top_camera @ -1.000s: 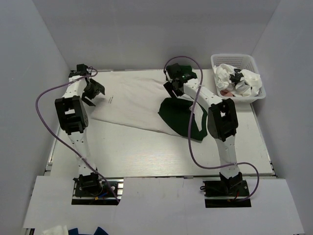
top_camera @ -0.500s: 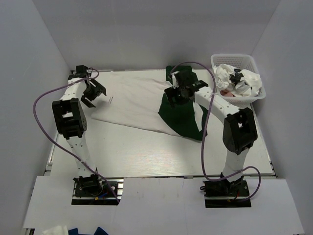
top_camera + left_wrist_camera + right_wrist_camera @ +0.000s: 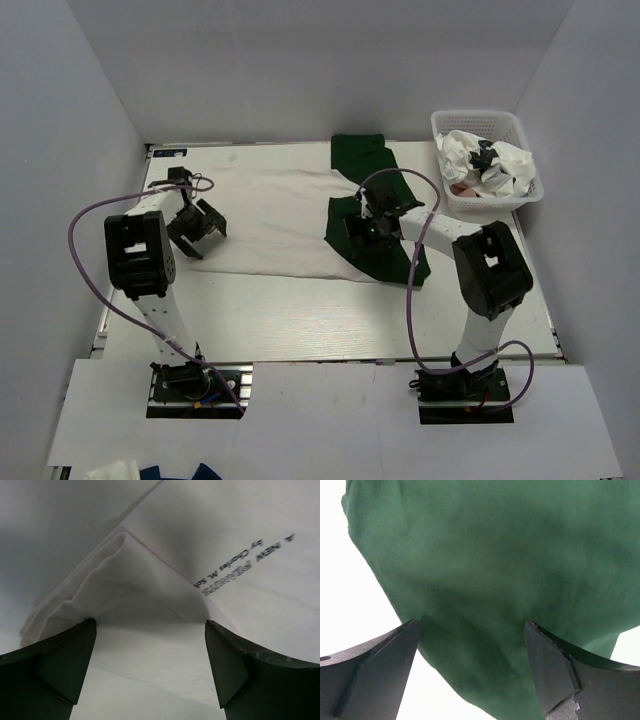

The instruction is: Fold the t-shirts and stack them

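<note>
Both arms have drawn back toward the near side and dropped lower, and both sets of fingers have spread wider than a second ago. The left gripper (image 3: 197, 228) now hangs over the left end of the white t-shirt (image 3: 270, 215). Its fingers stand wide apart with nothing between them. In the left wrist view a folded, layered edge of that shirt lies just past the fingertips, with black printed lettering (image 3: 240, 565) off to the right.

The right gripper (image 3: 362, 228) sits over the dark green t-shirt (image 3: 362, 155), also wide open and holding nothing. Whether its fingertips touch the cloth cannot be told.

The white shirt lies spread flat across the middle of the table (image 3: 300, 310), from the left side toward the centre. The green shirt lies right of centre, running from the far edge toward the near side, with its left edge over the white shirt's right end. More white t-shirts (image 3: 505, 160) are heaped in the basket (image 3: 500, 203) at the far right corner.
</note>
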Controlling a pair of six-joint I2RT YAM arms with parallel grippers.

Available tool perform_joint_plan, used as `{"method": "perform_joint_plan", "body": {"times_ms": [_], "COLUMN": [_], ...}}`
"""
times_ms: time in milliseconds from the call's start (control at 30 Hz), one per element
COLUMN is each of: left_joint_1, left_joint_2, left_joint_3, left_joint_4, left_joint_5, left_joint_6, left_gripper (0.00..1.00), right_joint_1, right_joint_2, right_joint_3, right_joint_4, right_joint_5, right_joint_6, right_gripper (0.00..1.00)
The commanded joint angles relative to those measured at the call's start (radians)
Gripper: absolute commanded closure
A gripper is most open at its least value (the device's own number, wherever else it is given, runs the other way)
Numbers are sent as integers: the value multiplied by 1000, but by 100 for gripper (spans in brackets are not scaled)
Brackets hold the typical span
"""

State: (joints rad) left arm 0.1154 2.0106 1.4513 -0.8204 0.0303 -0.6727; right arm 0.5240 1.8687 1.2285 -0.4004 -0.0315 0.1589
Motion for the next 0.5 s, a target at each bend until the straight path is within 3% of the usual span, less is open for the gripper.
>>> {"method": "perform_joint_plan", "body": {"times_ms": [0, 167, 267, 367, 467], "left_joint_1": [0, 0, 0, 0, 24], "left_joint_2": [-85, -254, -372, -409, -344], "left_joint_3": [-147, -348, -387, -320, -125], "left_joint_4": [-95, -115, -140, -161, -155], "left_joint_5": [-44, -35, -35, -46, -37], "left_joint_6": [-7, -30, -30, -30, -7], "left_gripper": [0, 0, 0, 0, 0], "right_joint_1": [1, 31, 70, 74, 62], "right_joint_2": [-104, -275, -420, -439, -361], "right_joint_3": [-127, -334, -347, -244, -89], "right_joint_4": [15, -33, -90, -120, -89], "right_joint_5": [-48, -54, -22, 93, 203], "right_joint_6": [47, 90, 85, 51, 48], "right_gripper": [10, 10, 10, 10, 10]}}
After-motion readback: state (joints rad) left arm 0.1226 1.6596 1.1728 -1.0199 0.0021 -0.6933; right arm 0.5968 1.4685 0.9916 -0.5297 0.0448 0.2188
